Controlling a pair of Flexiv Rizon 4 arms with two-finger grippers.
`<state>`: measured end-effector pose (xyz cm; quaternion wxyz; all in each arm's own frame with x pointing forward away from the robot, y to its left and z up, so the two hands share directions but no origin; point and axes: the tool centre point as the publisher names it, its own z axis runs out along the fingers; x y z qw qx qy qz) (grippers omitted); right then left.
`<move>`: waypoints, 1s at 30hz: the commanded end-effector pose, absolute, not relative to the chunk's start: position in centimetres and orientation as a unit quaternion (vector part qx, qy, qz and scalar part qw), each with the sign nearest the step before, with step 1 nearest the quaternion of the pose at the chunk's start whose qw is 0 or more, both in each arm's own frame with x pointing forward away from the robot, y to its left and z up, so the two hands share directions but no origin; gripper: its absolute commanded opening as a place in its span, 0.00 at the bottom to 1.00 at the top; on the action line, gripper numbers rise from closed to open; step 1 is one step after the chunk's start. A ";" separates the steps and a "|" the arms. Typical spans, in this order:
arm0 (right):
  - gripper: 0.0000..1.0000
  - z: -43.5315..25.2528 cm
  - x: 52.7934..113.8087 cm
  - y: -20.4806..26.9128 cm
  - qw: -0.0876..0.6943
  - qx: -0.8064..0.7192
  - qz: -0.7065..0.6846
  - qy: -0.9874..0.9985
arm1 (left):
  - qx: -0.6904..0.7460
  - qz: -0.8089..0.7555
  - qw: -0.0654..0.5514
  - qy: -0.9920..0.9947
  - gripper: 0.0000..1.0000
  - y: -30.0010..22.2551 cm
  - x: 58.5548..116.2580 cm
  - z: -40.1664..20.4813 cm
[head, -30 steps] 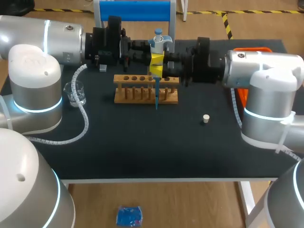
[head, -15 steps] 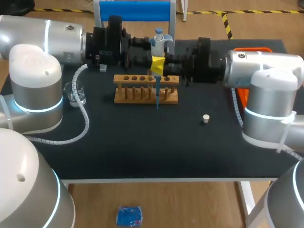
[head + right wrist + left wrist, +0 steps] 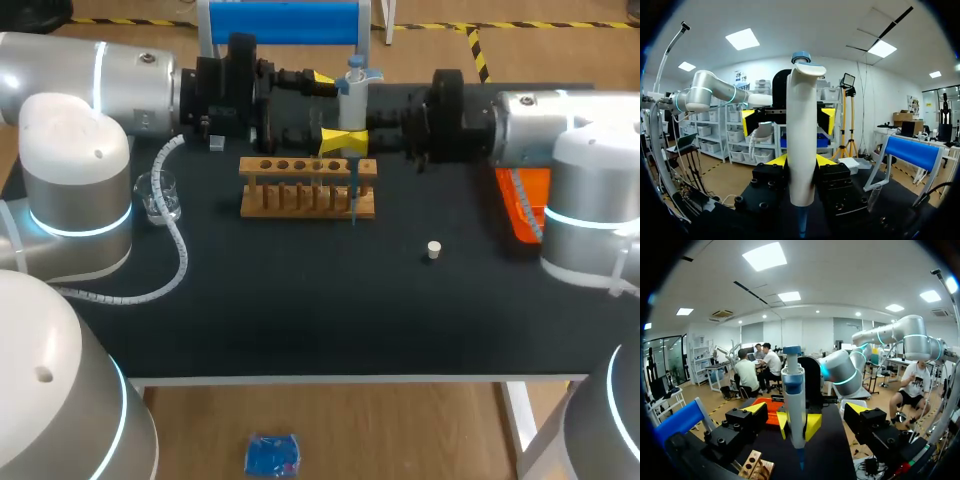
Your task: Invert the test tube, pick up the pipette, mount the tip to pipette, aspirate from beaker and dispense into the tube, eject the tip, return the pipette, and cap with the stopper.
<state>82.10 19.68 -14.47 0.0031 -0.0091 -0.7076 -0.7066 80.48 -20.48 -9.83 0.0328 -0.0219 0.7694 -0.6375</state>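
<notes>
while right gripper point(image 3: 343, 140) clamps the pipette point(image 3: 354, 90) upright, left gripper point(image 3: 807, 409) faces it, fingers point(image 3: 756, 409) apart.

Left arm point(image 3: 110, 80) and right arm point(image 3: 560, 125) reach level across the table's far side, wrists facing each other. Right gripper point(image 3: 345, 140) clamps the pipette point(image 3: 355, 85) upright between both fingers. Left gripper point(image 3: 808, 410) faces it, fingers spread wide, clear of the pipette.
</notes>
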 end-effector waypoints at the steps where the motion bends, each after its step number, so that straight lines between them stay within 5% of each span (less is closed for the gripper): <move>1: 0.00 -14.3 82.8 16.3 0.033 0.010 -0.705 -0.709 | -0.022 -0.639 0.034 0.768 1.00 -20.5 80.4 -9.9; 30: 0.00 -14.1 90.0 -6.1 0.023 -0.012 -0.694 -0.720 | -0.022 -0.639 0.034 0.768 1.00 -20.5 80.4 -9.9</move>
